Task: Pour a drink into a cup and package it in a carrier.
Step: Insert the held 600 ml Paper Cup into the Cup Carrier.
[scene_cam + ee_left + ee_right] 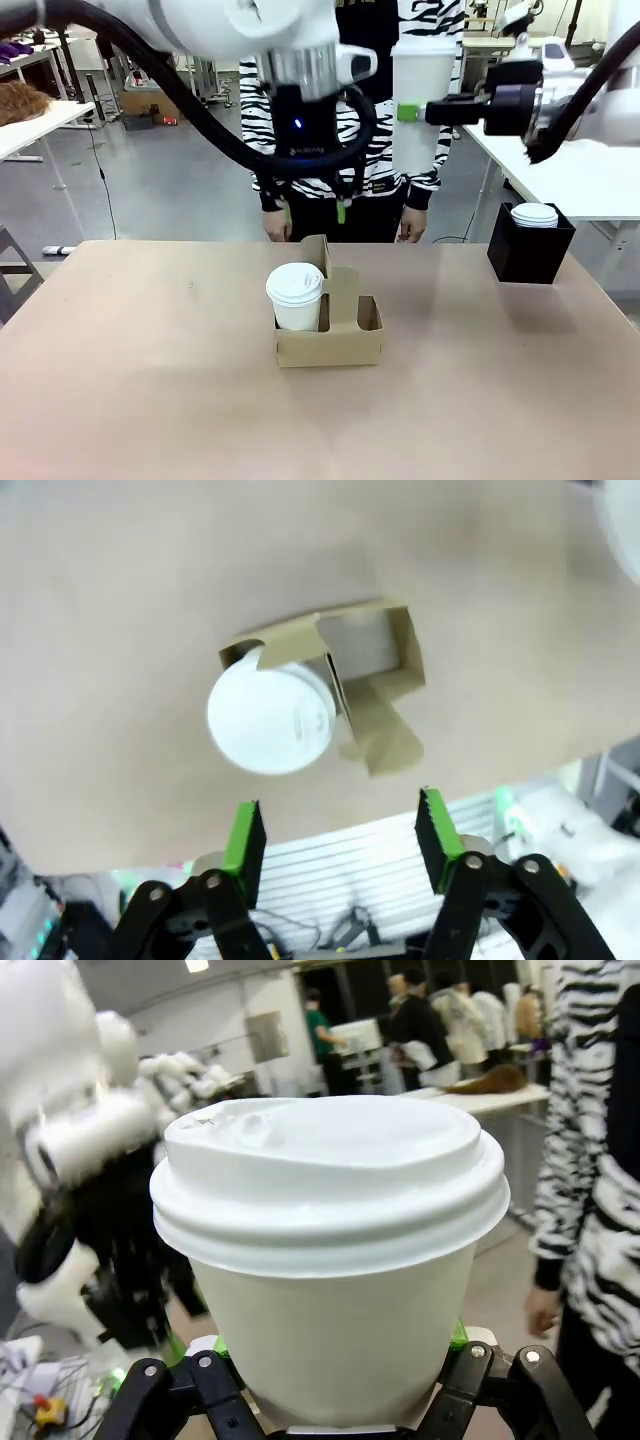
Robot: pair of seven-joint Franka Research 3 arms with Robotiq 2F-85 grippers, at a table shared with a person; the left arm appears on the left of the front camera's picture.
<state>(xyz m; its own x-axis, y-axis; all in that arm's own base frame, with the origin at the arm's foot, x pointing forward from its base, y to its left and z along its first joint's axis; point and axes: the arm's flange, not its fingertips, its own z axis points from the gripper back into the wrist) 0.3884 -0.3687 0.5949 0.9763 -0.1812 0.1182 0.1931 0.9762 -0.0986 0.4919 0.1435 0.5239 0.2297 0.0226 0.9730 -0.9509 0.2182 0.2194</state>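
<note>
A brown cardboard carrier (345, 340) stands mid-table, with a white lidded cup (296, 297) in its left pocket. My left gripper (314, 212) hangs open just above it, with nothing between its green pads. From the left wrist view I look down on that cup (270, 718) and the carrier (385, 655), and the left gripper (340, 835) is spread wide. High at the right, my right gripper (432, 112) is shut on a second white lidded cup (420, 70). This cup (330, 1240) looms close between the right gripper's (335, 1405) jaws. The drink is hidden.
A black open box (530, 255) holding white lids stands at the table's far right. A person in a zebra-striped top (375, 150) stands at the far edge, hands down. The right pocket of the carrier is empty.
</note>
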